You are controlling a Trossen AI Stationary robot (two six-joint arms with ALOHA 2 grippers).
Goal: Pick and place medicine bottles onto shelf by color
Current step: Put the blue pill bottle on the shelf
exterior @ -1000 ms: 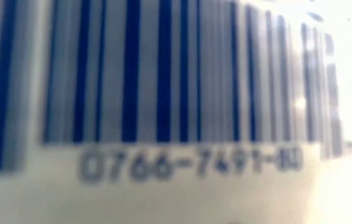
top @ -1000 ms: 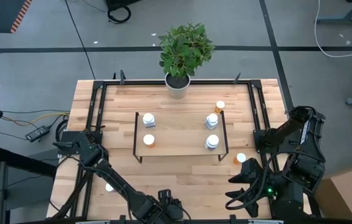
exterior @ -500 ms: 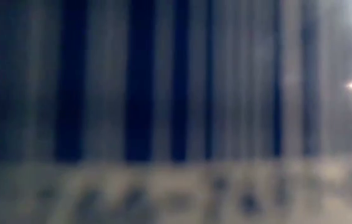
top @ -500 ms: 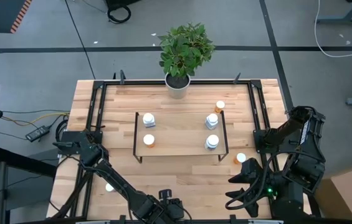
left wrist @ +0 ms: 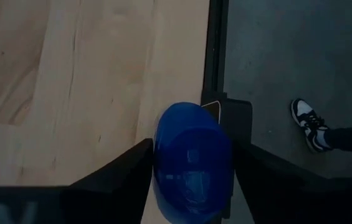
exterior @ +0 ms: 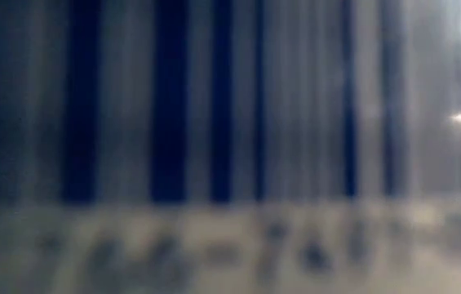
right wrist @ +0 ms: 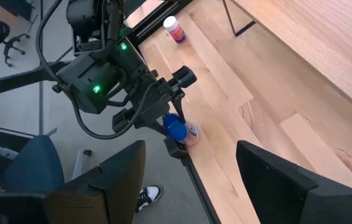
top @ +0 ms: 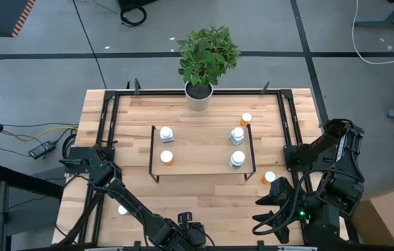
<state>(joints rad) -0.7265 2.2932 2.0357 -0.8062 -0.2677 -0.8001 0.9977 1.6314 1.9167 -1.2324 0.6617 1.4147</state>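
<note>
**Blue bottle between the left gripper's fingers at the table's near edge**

The left gripper [left wrist: 191, 171] sits at the near edge of the table [top: 203, 199], its fingers [left wrist: 116, 171] partly spread on either side of the blue bottle [left wrist: 191, 158]. The bottle fills the gap between them, but actual contact cannot be told. In the right wrist view the same blue bottle [right wrist: 174, 126] hangs under the left arm, just over the table's black edge rail, its long axis running roughly up and down.

On the shelf [top: 200, 164] at mid-table stand four white-capped bottles [top: 167, 157], upright, two toward each end. Another bottle [top: 246, 118] stands off the shelf, beyond its right end. A potted plant [top: 207, 59] stands at the far edge.

The right gripper [right wrist: 191, 165] hangs released, holding nothing, near the table's right front. On the grey floor beside the table a person's shoe [left wrist: 306, 118] shows.
</note>
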